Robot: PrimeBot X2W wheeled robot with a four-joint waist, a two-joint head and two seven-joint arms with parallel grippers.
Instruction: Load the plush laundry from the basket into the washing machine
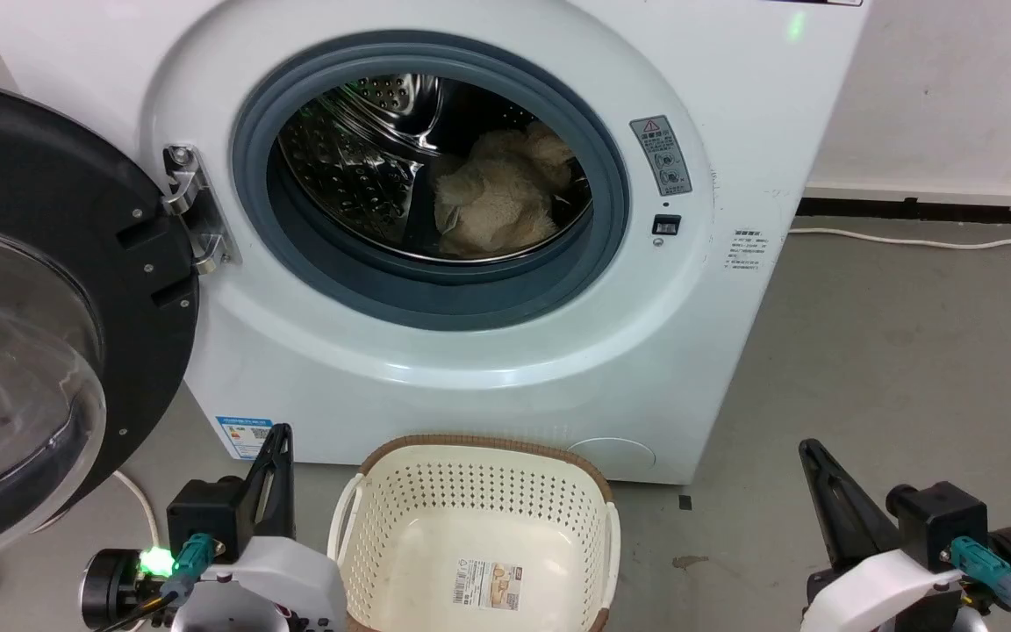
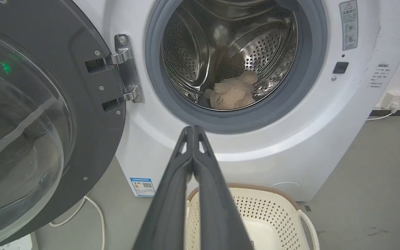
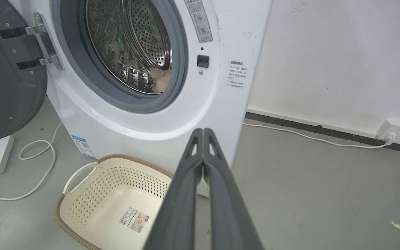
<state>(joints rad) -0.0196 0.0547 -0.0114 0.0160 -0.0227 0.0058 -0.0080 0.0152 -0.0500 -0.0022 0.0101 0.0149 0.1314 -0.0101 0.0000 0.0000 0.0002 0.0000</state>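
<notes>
One plush laundry (image 1: 497, 206) item is recorded inside the steel drum (image 1: 356, 167) of the washing machine (image 1: 488, 377), lying low in it, behind the grey seal (image 1: 435, 298). In the head view its long axis is seen running from lower left to upper right, the upper end pointing toward the back of the drum; which end is the head cannot be told. In the left wrist view it is seen as a low heap lying roughly across the opening, with a rounded lobe at its right end. The door (image 1: 49, 290) is swung open to the left on its hinge (image 1: 194, 211). The basket (image 1: 479, 443) is stood on the floor (image 1: 909, 369) just in front of the machine, between the two arms, white handles (image 1: 343, 518) to either side; its label (image 1: 488, 585) is exposed on the bottom. The left pincer (image 2: 193, 129) is held with fingers pressed together tip to tip, aimed at the machine's front below the seal. The right pincer (image 3: 203, 130) is likewise held together, aimed toward the machine's lower right front edge.
</notes>
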